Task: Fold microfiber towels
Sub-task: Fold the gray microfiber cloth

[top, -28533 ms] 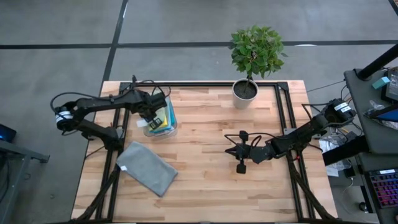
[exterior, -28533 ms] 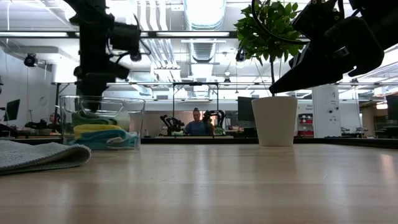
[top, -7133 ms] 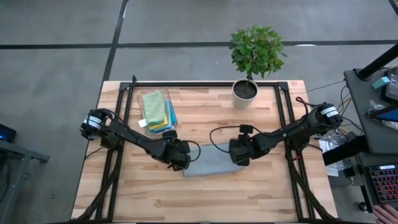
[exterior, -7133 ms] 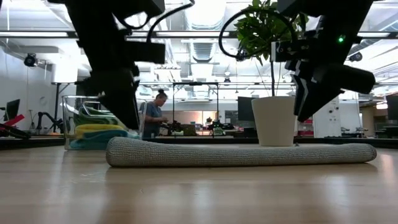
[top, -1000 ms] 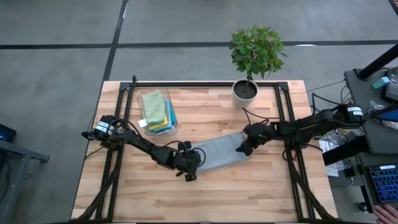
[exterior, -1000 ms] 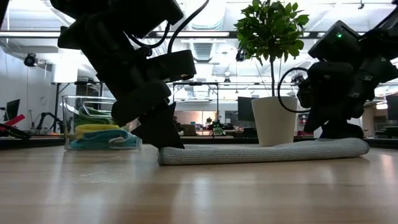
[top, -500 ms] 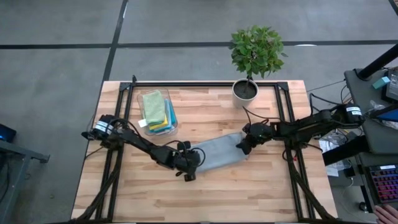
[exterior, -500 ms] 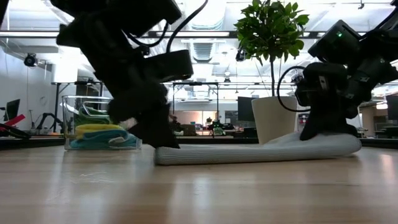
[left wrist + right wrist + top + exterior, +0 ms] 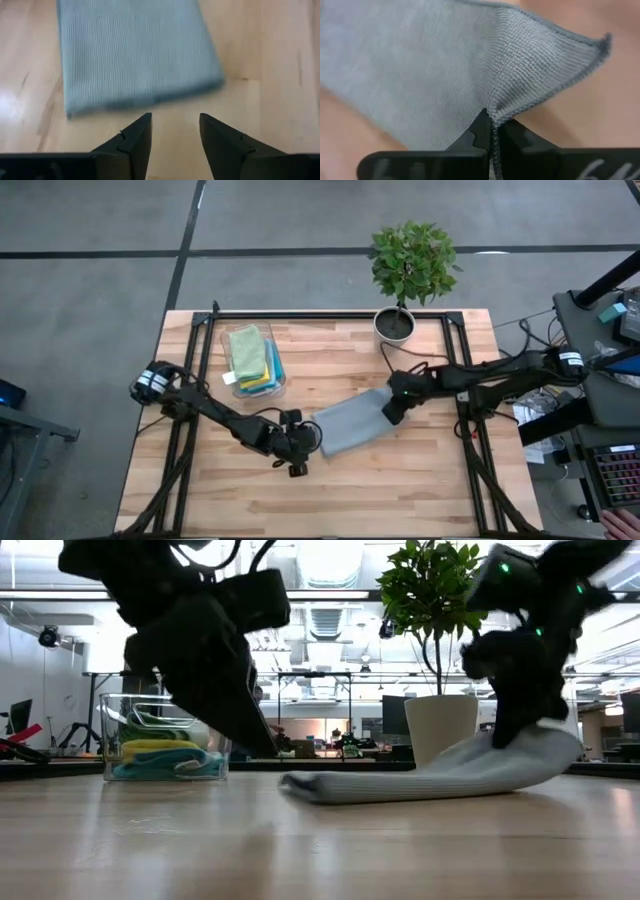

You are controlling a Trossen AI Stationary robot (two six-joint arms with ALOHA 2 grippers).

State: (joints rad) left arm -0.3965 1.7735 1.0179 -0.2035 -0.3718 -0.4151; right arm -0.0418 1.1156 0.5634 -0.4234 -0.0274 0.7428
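Nearest the table's front edge: left gripper [image 9: 297,452], low over bare wood just short of the grey towel's [image 9: 351,422] near end, fingers [image 9: 135,140] apart with nothing between them. Just beyond, the grey towel itself — a folded strip lying slantwise mid-table, near end flat on the wood, far end raised. At that far end: right gripper [image 9: 393,406], jaws pinched together on the towel's edge, corner lifted clear of the table [image 9: 400,480]. Judged from this: one fold already in, a second fold in hand, far end apparently about to be carried over toward the near one — not yet laid down. Farther back on the left, the clear bin [image 9: 250,359] with the remaining towels [image 9: 252,355] stacked inside, green on top, yellow and blue edges showing; none of those on the work area yet, so most of the task left. At the far edge, a potted plant [image 9: 410,265] near the right arm's reach. Nothing lying across the fold's path except the left gripper close by the near end.
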